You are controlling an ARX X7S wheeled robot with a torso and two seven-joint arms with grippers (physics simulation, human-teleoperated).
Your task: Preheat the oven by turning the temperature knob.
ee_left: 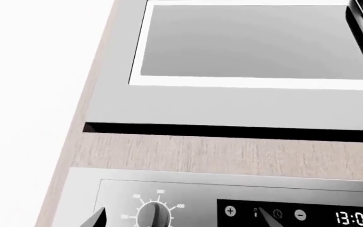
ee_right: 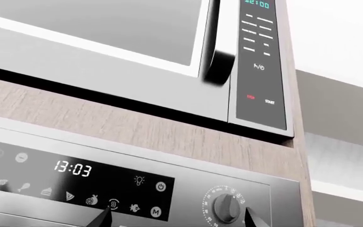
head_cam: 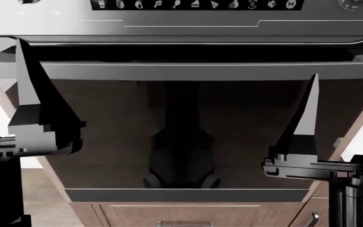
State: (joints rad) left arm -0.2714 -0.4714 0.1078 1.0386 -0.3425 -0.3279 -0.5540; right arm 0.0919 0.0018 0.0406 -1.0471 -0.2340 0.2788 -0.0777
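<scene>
The oven (head_cam: 181, 132) has a dark glass door, a steel bar handle (head_cam: 194, 71) and a steel control panel (head_cam: 194, 19) with a black icon strip. In the left wrist view a round knob (ee_left: 153, 215) with a scale marked 300 and 400 sits on the panel left of a display reading 13:03 (ee_left: 355, 218). My left gripper (ee_left: 181, 219) is open, below the panel, with the knob still beyond its tips, nearer one of them. In the right wrist view a second dial knob (ee_right: 227, 207) sits at the panel's right end. My right gripper (ee_right: 178, 220) is open and holds nothing.
A built-in microwave (ee_right: 106, 33) with a dark handle (ee_right: 214, 52) and touch panel sits above the oven, past a wooden band (ee_left: 232, 153). A wooden drawer (head_cam: 188, 215) lies below the door. Both grippers' fingers (head_cam: 30, 90) (head_cam: 307, 109) stand upright before the door.
</scene>
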